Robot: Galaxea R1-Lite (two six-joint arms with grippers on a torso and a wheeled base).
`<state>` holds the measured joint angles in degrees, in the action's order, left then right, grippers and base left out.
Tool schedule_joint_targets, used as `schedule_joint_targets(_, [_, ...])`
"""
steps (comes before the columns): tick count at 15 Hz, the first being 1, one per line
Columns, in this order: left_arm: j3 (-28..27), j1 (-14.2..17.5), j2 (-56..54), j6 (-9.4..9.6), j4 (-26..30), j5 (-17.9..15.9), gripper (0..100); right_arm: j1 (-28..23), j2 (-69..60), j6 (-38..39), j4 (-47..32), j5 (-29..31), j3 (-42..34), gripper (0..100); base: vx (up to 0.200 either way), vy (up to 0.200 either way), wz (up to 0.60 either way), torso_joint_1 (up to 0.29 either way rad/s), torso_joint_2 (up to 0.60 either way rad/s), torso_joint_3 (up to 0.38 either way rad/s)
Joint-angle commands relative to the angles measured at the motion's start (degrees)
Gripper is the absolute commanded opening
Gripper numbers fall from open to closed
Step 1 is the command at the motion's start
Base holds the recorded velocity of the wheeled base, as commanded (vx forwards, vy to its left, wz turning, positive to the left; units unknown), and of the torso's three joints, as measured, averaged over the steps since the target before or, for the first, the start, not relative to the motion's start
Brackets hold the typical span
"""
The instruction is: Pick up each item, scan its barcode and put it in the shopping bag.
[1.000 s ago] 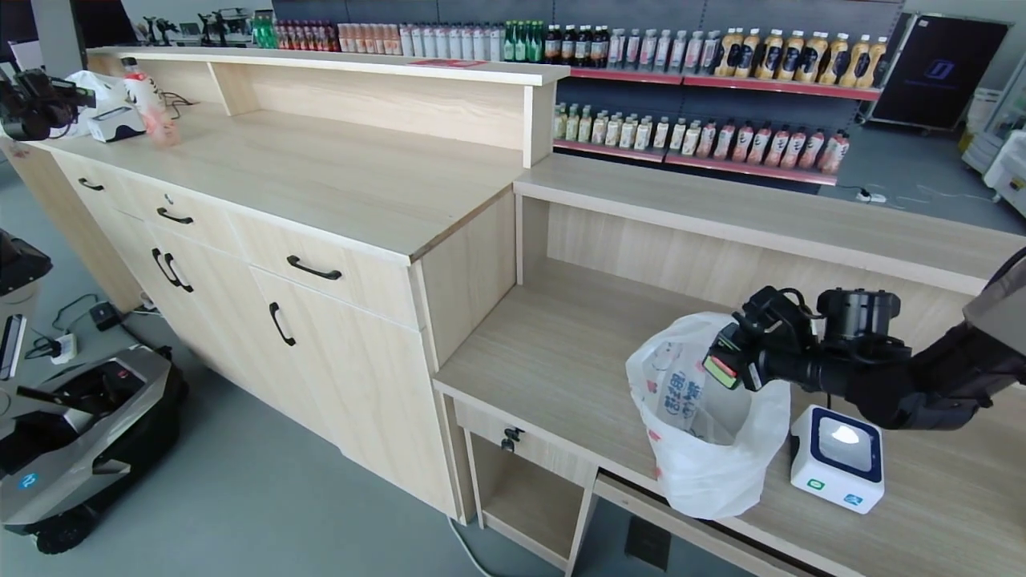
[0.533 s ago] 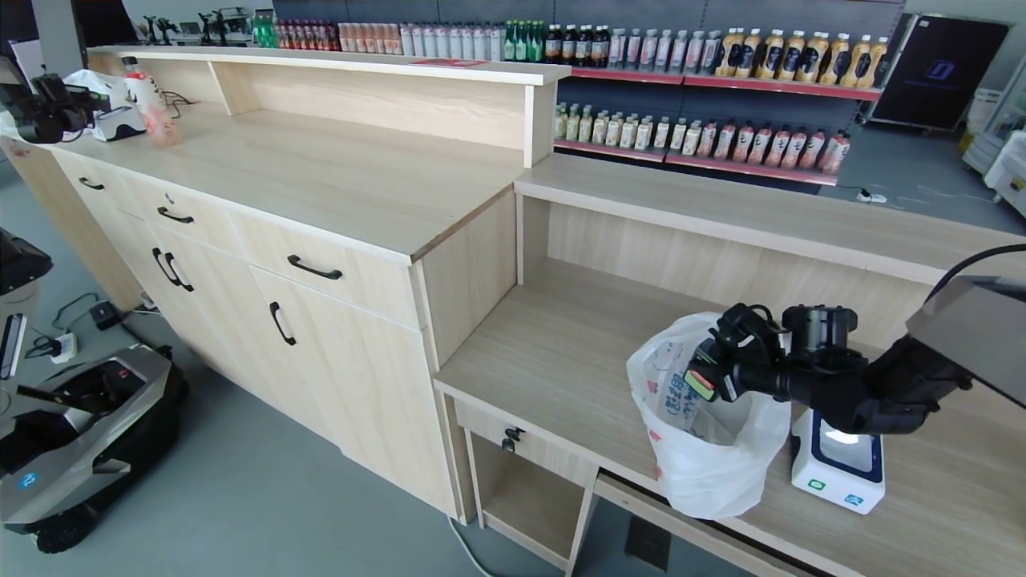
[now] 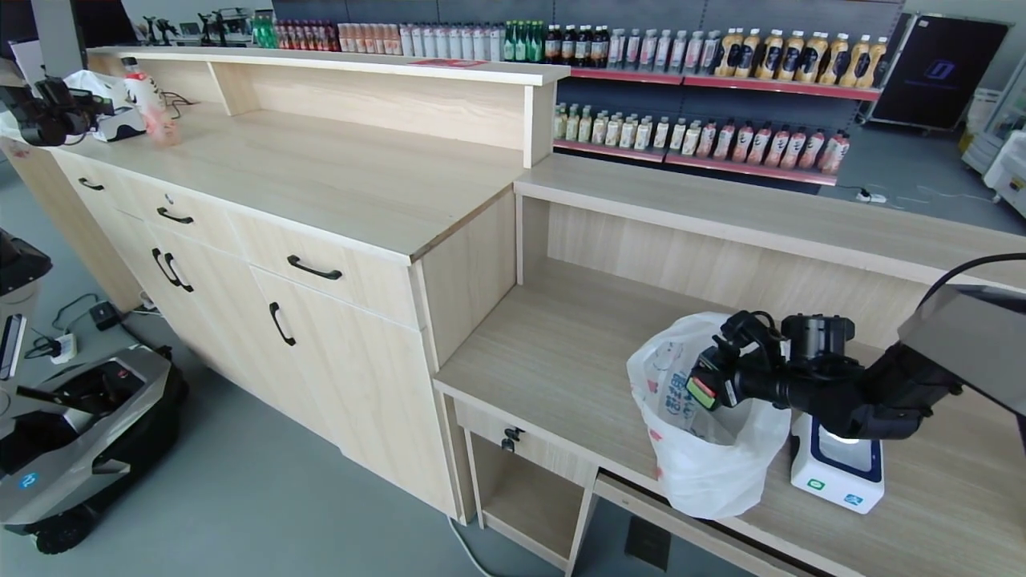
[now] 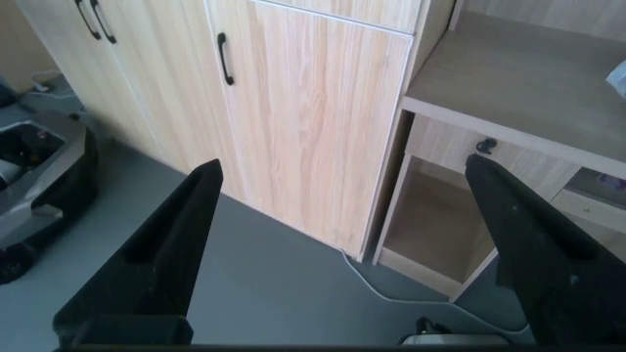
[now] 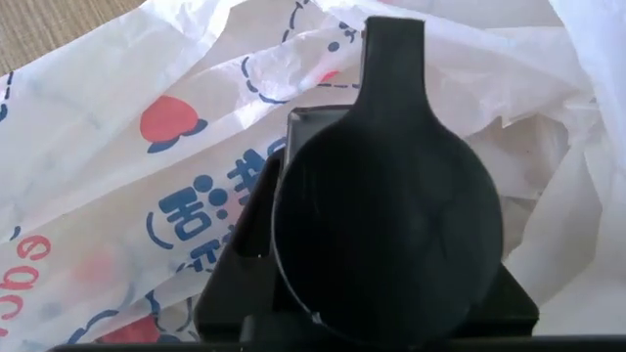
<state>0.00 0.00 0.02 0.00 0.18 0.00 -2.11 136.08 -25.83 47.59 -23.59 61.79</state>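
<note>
the right gripper (image 3: 708,383) is at the mouth of the shopping bag (image 3: 705,473), its fingers pinching a small packet (image 3: 703,391) with a green and red end. the packet sits at the fingertips, over the bag's opening; whether it is below the rim cannot be told. in the right wrist view a dark round shape (image 5: 386,230) stands close before the lens, with the bag's printed plastic (image 5: 127,147) behind it.

the left gripper (image 4: 342,196) has its fingers spread wide, with nothing between them. it hangs over the grey floor (image 4: 245,284), facing the cabinet door (image 4: 313,108).

the bag stands on the lower counter (image 3: 561,353), near its front edge. a white barcode scanner (image 3: 838,477) stands just beside the bag; the right arm passes over it and hides part of its lit top. a drawer (image 3: 521,445) lies under the counter edge.

counts at this counter: one bag, one scanner, one packet. on the tall counter (image 3: 321,176), well apart at its far end: one bottle (image 3: 144,92), one second bag (image 3: 96,84). behind it, two shelf rows of bottles (image 3: 697,56).
</note>
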Motion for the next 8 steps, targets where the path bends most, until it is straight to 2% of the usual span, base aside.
schedule_joint_targets(1, [0.0, 0.0, 0.0, 0.00, 0.0, 0.0, 100, -0.4, 0.3, 0.1, -0.3, -0.1, -0.2, 0, 0.000, 0.000, 0.00, 0.000, 0.00, 0.000])
schedule_joint_targets(3, [0.0, 0.0, 0.0, 0.00, 0.0, 0.0, 100, -0.4, 0.5, 0.3, -0.2, 0.0, -0.3, 0, 0.000, 0.000, 0.00, 0.000, 0.00, 0.000])
schedule_joint_targets(4, [0.0, 0.0, 0.0, 0.00, 0.0, 0.0, 100, -0.9, 0.4, 0.5, -0.2, 0.0, -0.7, 100, 0.000, 0.000, 0.00, 0.000, 0.00, 0.000])
schedule_joint_targets(8, [0.0, 0.0, 0.0, 0.00, 0.0, 0.0, 100, -0.5, -8.5, 10.2, -0.7, -0.1, -1.1, 100, 0.000, 0.000, 0.00, 0.000, 0.00, 0.000])
